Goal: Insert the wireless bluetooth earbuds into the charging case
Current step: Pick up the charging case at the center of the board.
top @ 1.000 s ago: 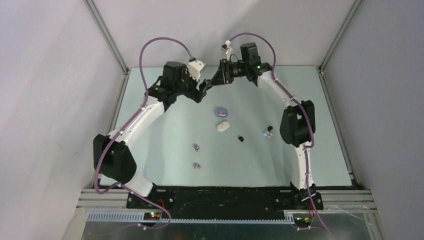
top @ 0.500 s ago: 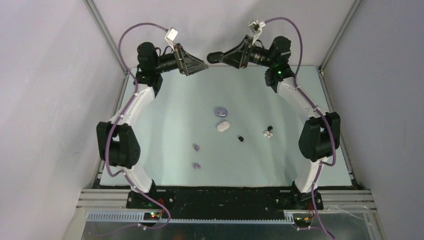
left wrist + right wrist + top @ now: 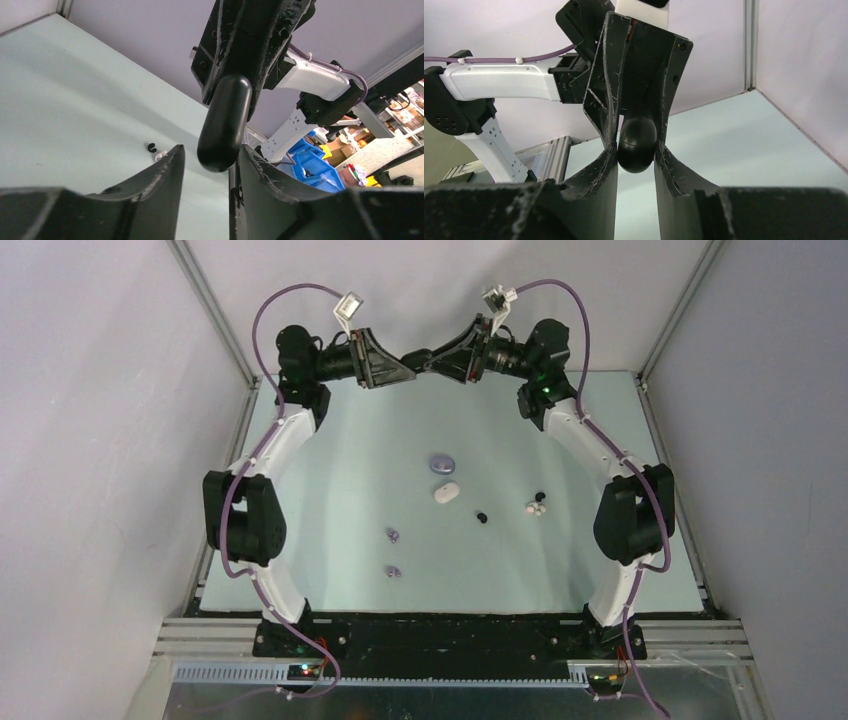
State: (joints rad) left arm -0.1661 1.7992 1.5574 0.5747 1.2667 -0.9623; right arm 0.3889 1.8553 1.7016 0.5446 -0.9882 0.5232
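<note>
Black charging case hangs high above the surface, clamped in the right gripper, the left gripper straddling it, grip impossible to tell, earbuds lying well below; a mistimed release could drop it.

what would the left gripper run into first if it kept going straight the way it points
The black case held in the right gripper: its end sits between the left gripper's fingers, so contact looks near immediate.
</note>
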